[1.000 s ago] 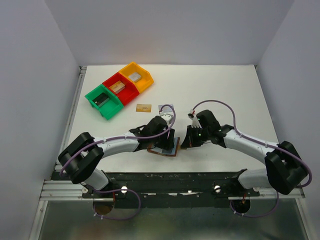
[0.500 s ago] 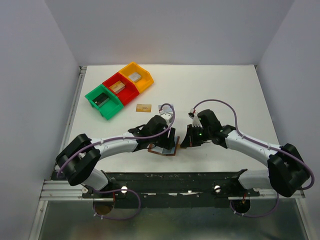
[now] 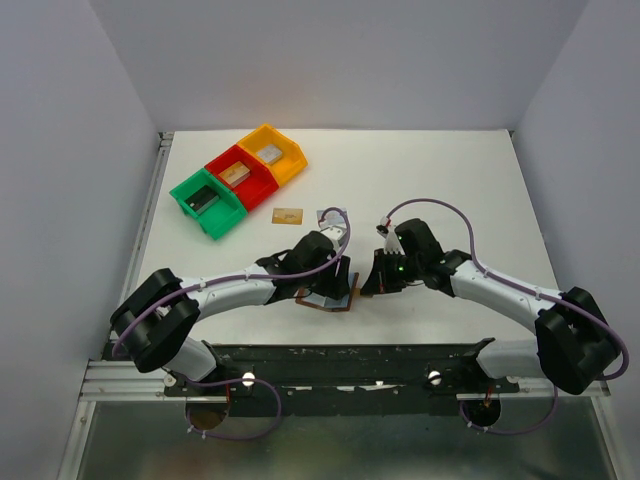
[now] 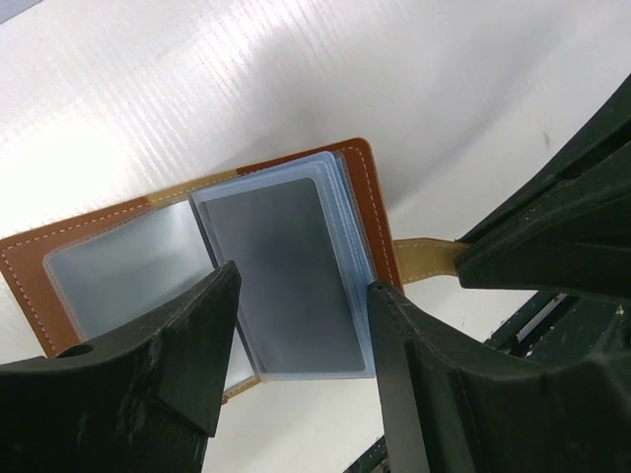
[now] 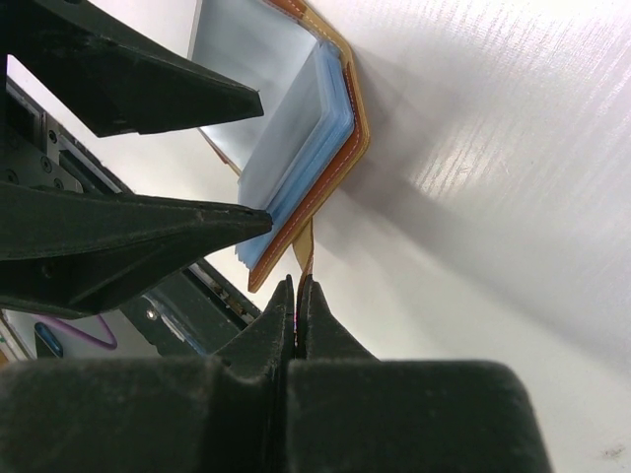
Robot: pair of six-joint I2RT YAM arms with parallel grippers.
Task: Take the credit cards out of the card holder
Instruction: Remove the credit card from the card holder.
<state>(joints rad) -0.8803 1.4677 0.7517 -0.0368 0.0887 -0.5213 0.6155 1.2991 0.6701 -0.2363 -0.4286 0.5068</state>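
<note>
The card holder [image 4: 197, 236] lies open on the white table, brown leather with light-blue clear sleeves. A dark credit card [image 4: 281, 266] shows inside the top sleeve. My left gripper [image 4: 301, 340] hovers open, its fingers [image 4: 192, 340] straddling the near end of the sleeve stack. My right gripper [image 5: 299, 291] is shut on the holder's tan snap tab [image 5: 304, 246]. In the top view the holder [image 3: 322, 298] sits between the left gripper [image 3: 338, 275] and the right gripper [image 3: 368, 285]. A gold-tan card [image 3: 288, 216] and a silvery card [image 3: 326, 215] lie loose farther back.
Green [image 3: 207, 201], red [image 3: 240, 175] and yellow [image 3: 272, 152] bins stand in a row at the back left, each with a block inside. The black rail [image 3: 350, 358] of the arm bases runs along the near table edge, close in front of the holder.
The left arm has shifted very slightly. The card holder, the loose cards and the right gripper on the tab stay where they were.
</note>
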